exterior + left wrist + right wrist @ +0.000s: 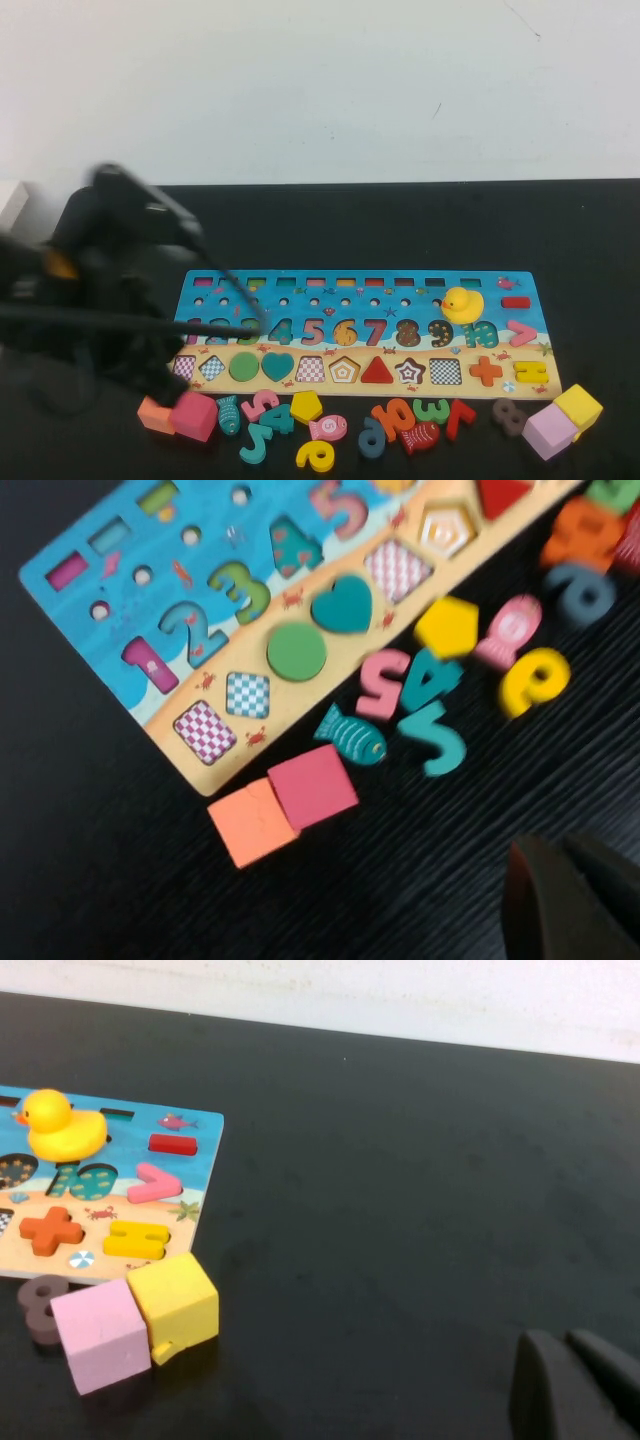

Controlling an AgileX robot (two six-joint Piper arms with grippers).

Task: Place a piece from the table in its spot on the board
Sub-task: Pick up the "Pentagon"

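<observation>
The small yellow pentagon piece (306,406) (446,626) lies on the black table (400,220) just in front of the board (420,300) (100,590), among loose numbers. Its place, the yellow-rimmed pentagon recess (344,370) (446,528), is empty in the sandy strip, just behind the piece. My left arm (110,290) looms blurred over the board's left end. The left gripper (560,848) is shut and empty, above bare table short of the piece. My right gripper (562,1338) hangs shut over bare table, to the right of the board, holding nothing.
A yellow duck (462,303) sits on the board near the 10. Pink (194,415) and orange (155,413) cubes lie at the front left. Pink (550,430) and yellow (578,407) cubes lie at the front right. Loose numbers and fish (400,420) line the front edge.
</observation>
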